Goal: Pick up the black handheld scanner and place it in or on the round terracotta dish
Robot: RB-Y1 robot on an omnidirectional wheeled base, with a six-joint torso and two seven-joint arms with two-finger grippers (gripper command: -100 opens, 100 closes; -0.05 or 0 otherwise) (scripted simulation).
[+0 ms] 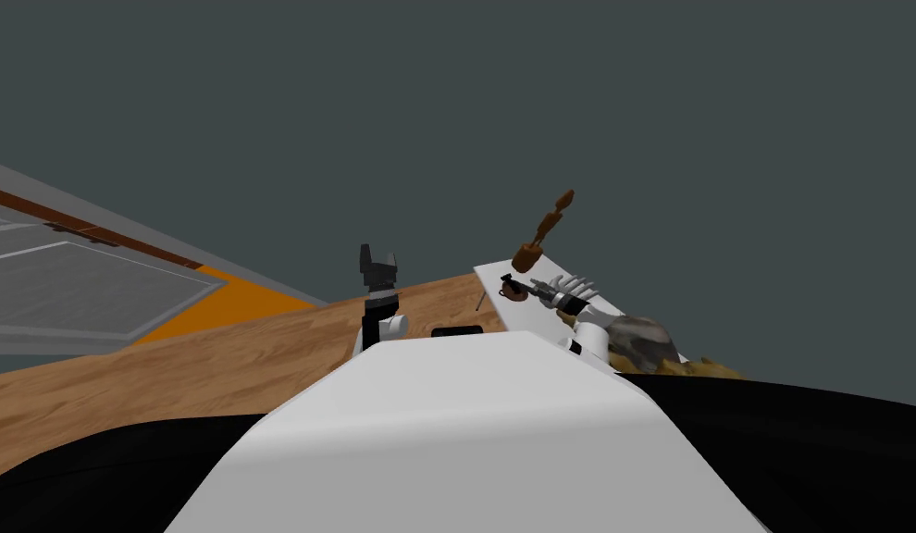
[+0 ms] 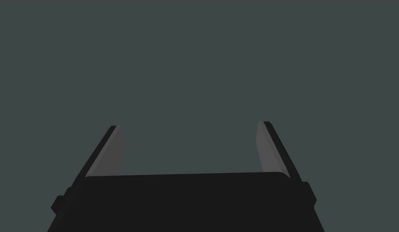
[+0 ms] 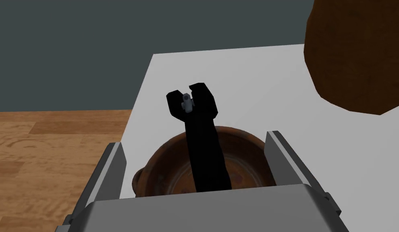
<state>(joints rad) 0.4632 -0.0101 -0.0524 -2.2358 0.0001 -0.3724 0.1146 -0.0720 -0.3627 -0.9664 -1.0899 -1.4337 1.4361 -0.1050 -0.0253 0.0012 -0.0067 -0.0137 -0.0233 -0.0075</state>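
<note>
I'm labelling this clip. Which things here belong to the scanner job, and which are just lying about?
Job: black scanner, rising out of the round brown dish; right gripper, open around it.
Lying about: big brown piece; mottled grey lump; white table; left gripper, open, idle.

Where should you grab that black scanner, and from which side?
Probably grab the scanner by its long slim handle, squeezed across the narrow sides, coming from the tail end over the dish, where the open right gripper sits. Its forked head is wider.
</note>
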